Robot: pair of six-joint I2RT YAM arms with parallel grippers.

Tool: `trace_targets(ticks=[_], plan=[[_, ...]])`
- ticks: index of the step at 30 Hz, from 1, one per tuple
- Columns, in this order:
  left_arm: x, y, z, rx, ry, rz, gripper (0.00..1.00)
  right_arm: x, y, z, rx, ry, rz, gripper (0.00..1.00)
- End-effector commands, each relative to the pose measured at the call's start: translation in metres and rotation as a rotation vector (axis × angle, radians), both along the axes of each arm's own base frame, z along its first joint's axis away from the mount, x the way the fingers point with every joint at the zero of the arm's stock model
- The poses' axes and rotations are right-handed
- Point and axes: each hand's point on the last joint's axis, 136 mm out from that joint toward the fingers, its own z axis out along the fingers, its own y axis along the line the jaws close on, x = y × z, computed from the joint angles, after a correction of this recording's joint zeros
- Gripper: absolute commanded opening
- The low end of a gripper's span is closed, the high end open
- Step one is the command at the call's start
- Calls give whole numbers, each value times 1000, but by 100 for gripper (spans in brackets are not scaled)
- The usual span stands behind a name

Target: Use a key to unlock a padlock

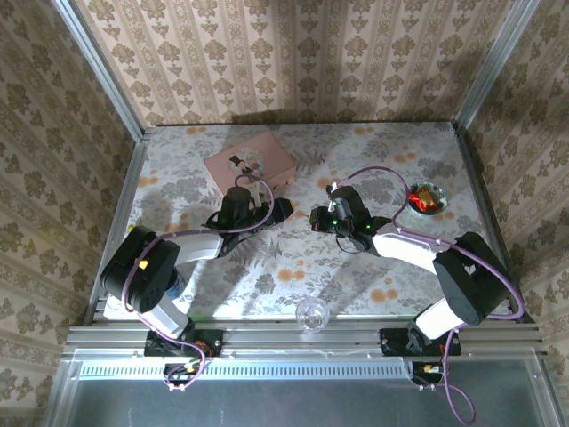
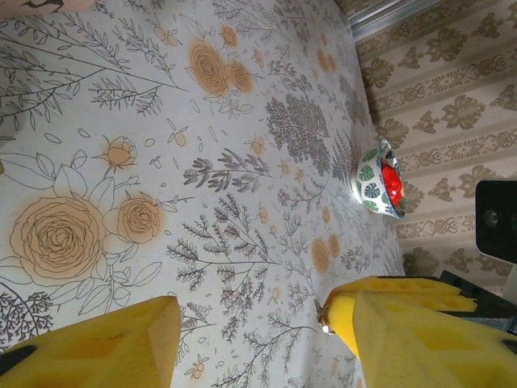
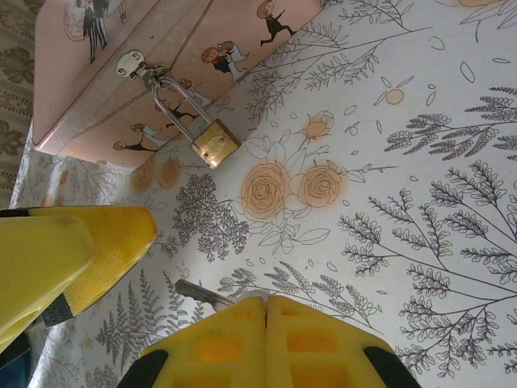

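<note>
Your pink box (image 3: 161, 65) is printed with small cartoon figures on lid and side; any lettering is too small to read. The brass padlock (image 3: 213, 144) hangs by its silvery shackle from the box's hasp, its body lying on the floral tablecloth (image 2: 242, 121) of peach roses and grey sprigs. Your right gripper (image 3: 266, 311) is pressed together on the key (image 3: 202, 293); your left gripper (image 2: 262, 323) stands apart, holding nothing. Beige damask wallpaper (image 1: 293, 62) lines the walls.
</note>
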Motion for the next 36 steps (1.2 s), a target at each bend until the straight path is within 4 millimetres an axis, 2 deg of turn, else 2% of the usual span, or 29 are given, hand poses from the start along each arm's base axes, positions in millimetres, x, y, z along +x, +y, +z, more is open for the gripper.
trace_targets(ticks=[1, 5, 11, 23, 36], plan=[[-1, -9, 23, -15, -53, -48, 57, 6, 9, 8, 28, -16, 8, 0], [-5, -20, 24, -10, -59, -96, 56, 8, 10, 5, 28, -9, -2, 0], [-12, -31, 16, 44, -50, -149, 53, 12, 11, 6, 41, -13, -16, 0], [-14, -30, -3, 126, -35, -145, 52, 13, 12, 11, 53, -23, -17, 0], [-12, -38, -6, 88, -18, -146, 39, 10, 13, 12, 68, -19, -9, 0]])
